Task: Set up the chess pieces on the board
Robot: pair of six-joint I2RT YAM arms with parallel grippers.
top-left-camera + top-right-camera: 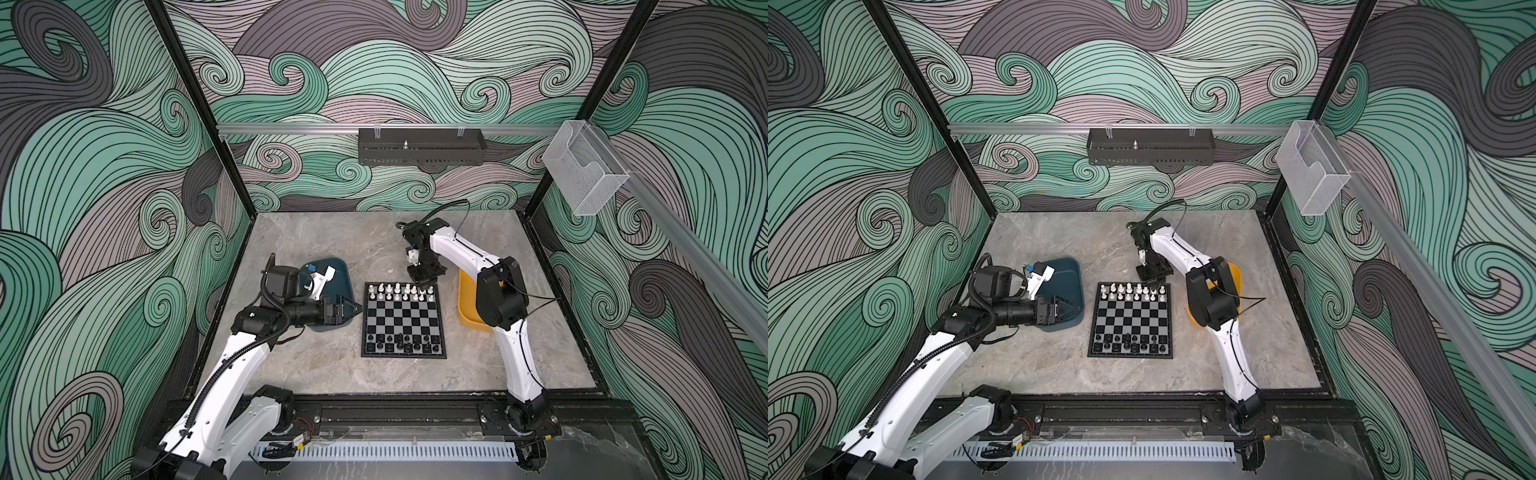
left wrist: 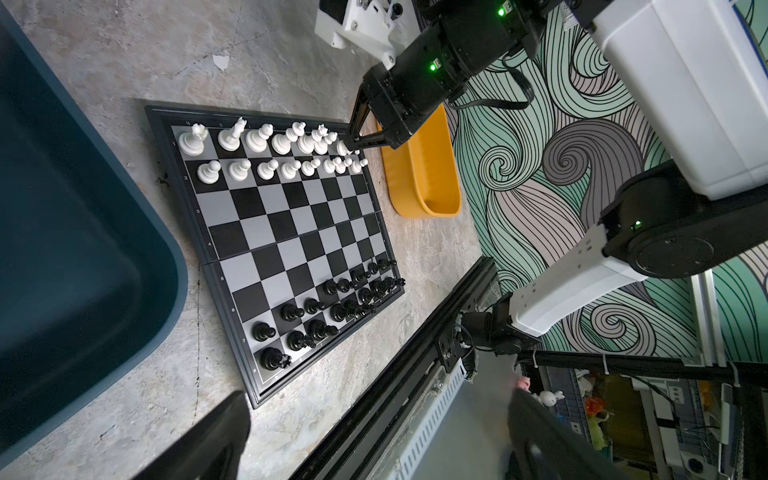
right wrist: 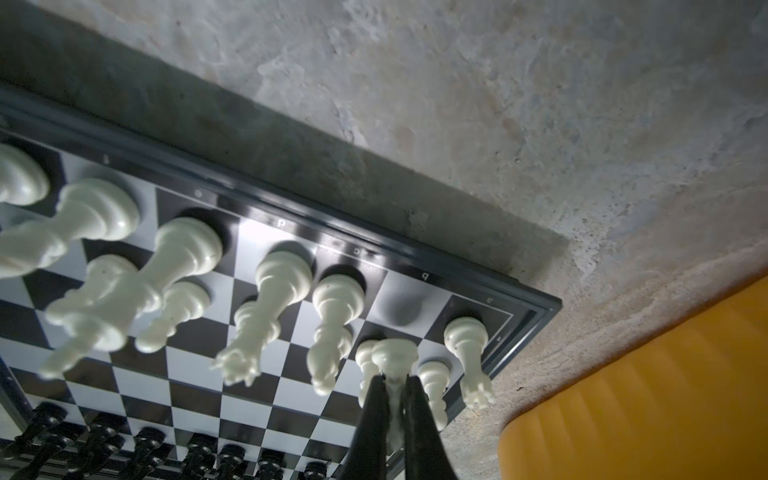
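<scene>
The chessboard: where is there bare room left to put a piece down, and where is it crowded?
Bare: the middle rows of the board, between the white pieces and the black pieces, plus one back-row square beside the white corner piece, near the piece in the right tool. Crowded: both white rows, both black rows.

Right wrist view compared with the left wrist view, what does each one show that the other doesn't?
Only the right wrist view shows the fingers shut on a white piece up close, near a bare grey back-row square. Only the left wrist view shows the teal tray, the whole board and the right arm from outside. Both show the white rows, black pieces and yellow tray.
</scene>
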